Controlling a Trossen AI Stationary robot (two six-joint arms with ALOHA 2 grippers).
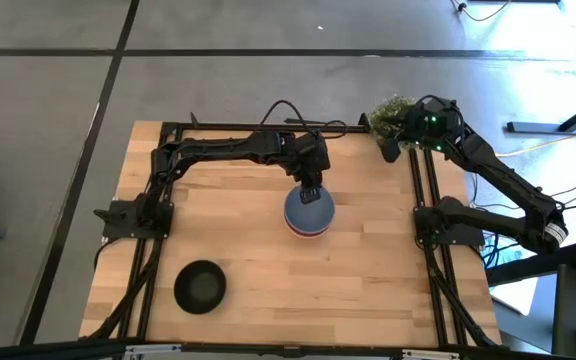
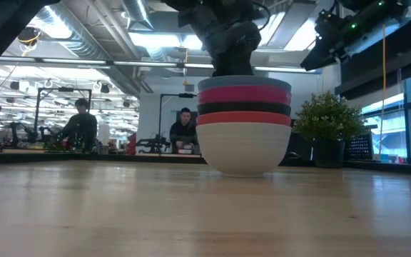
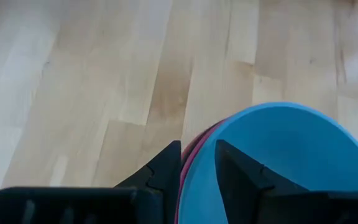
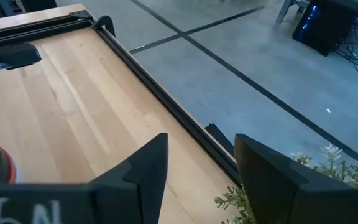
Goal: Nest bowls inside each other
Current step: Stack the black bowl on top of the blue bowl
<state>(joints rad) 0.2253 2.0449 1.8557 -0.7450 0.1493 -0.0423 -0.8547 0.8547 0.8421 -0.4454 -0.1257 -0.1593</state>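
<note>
Straddling the blue bowl's rim atop the mid-tabletop stack, left tool fingers narrow, apparently seating it. Right tool parked wide, empty, by the plant. Next, probably: release, fetch lone black bowl from near corner.

Stack, top down: blue bowl, pink, black, red, white; apparently black lone bowl.

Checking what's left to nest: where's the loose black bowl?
High view: black bowl sits alone near the table's front-left corner, apart from the stack at centre.

bowl stack mid-table, lone bowl front-left
</note>
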